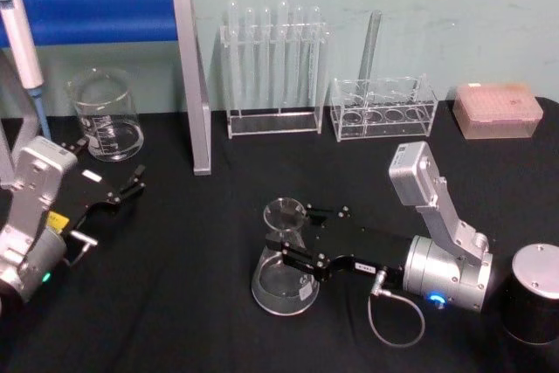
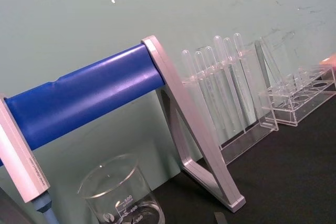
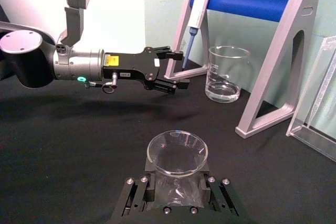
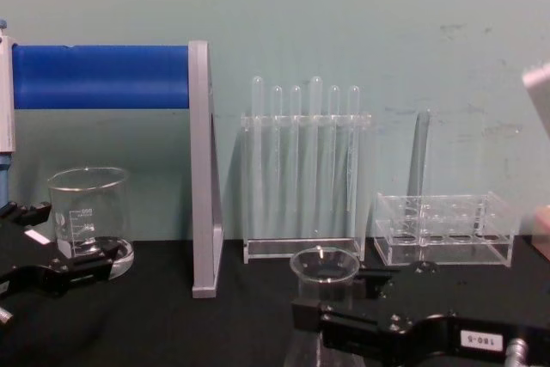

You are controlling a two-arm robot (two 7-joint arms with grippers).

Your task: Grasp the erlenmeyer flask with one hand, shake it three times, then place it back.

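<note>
The erlenmeyer flask [image 1: 281, 284] is clear glass and stands upright on the black table, near the front centre. My right gripper [image 1: 301, 235] reaches in from the right, one black finger on each side of the narrow neck just under the flared rim, shut on it. The right wrist view looks down on the flask [image 3: 177, 153], its neck held between the fingers [image 3: 134, 199]. In the chest view the flask's rim [image 4: 324, 266] rises above the black gripper body. My left gripper [image 1: 133, 184] hovers open at the left, near the beaker, holding nothing; the right wrist view also shows the left gripper [image 3: 176, 68].
A graduated beaker [image 1: 106, 116] stands at back left under a pipette stand with a blue bar [image 1: 96, 13]. A test tube rack [image 1: 273, 67], a low clear rack [image 1: 384, 109] and a pink tip box [image 1: 496, 111] line the back. A black part of my right arm sits front right.
</note>
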